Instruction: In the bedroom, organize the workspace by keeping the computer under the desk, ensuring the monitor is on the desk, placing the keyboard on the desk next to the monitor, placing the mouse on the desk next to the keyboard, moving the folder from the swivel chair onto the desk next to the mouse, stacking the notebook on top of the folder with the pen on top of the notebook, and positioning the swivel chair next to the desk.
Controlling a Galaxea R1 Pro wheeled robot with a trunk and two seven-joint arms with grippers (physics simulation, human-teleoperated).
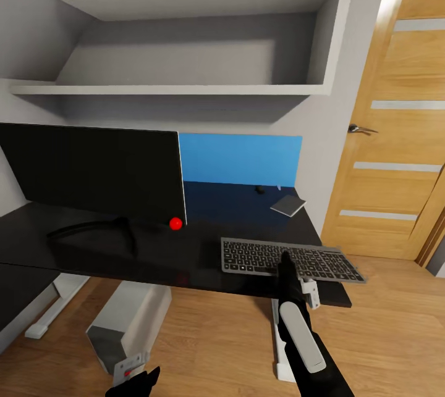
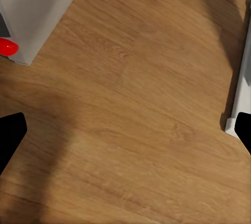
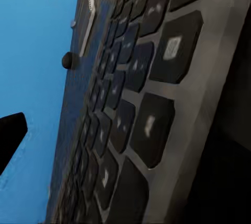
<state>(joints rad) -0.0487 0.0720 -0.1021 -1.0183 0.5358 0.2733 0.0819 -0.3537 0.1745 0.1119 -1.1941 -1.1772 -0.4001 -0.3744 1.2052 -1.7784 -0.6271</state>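
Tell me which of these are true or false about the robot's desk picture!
1. The keyboard lies on the desk. True.
2. The monitor is lying on the floor. False: it stands on the desk.
3. The notebook sits on the desk near the blue wall panel. True.
4. The computer is on top of the desk. False: it is on the floor below the desk.
5. The mouse is touching the keyboard. False: it lies far back, by the panel.

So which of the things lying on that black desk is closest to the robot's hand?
The keyboard, at the desk's front edge: the right gripper is right at its near side. The notebook and mouse lie farther back by the blue panel.
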